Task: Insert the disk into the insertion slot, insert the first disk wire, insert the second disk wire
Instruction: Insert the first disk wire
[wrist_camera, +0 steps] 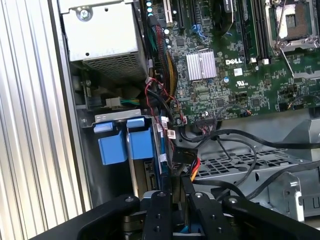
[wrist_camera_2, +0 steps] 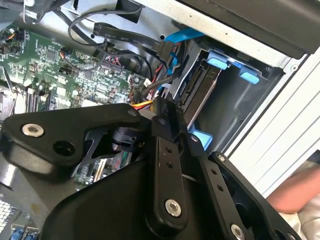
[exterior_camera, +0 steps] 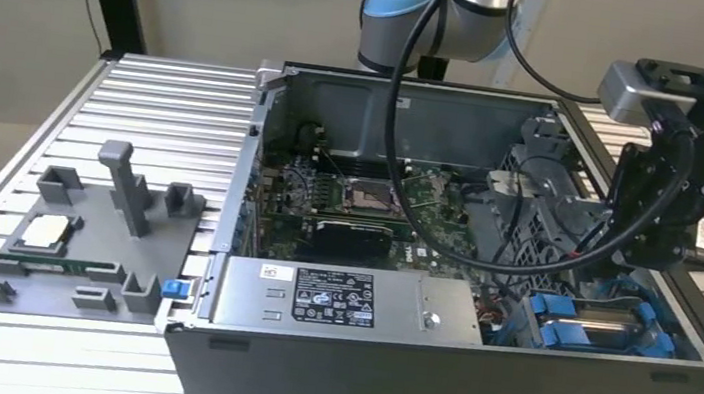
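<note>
The disk (wrist_camera_2: 201, 85) sits on edge inside the insertion slot (wrist_camera_2: 250, 107), with its blue frame tabs (wrist_camera: 125, 142) showing in both wrist views. In the exterior view the blue frame (exterior_camera: 598, 326) lies in the case's near corner, at the exterior view's right. My gripper (wrist_camera: 177, 187) hangs just above that bay, shut on a black connector (wrist_camera: 179, 165) of a disk wire with red and yellow strands (wrist_camera: 194, 170). The second wrist view shows the gripper (wrist_camera_2: 162, 107) with the connector close to the disk's end. From outside, the gripper (exterior_camera: 647, 255) hovers over the bay.
The open computer case (exterior_camera: 439, 369) stands on a slatted metal table (exterior_camera: 162, 103). A grey power-supply box (exterior_camera: 339, 301) fills its near side, and the motherboard (exterior_camera: 365, 204) lies behind it. Loose black cables (wrist_camera: 235, 137) run beside the bay. A grey fixture (exterior_camera: 77, 244) stands at the exterior view's left.
</note>
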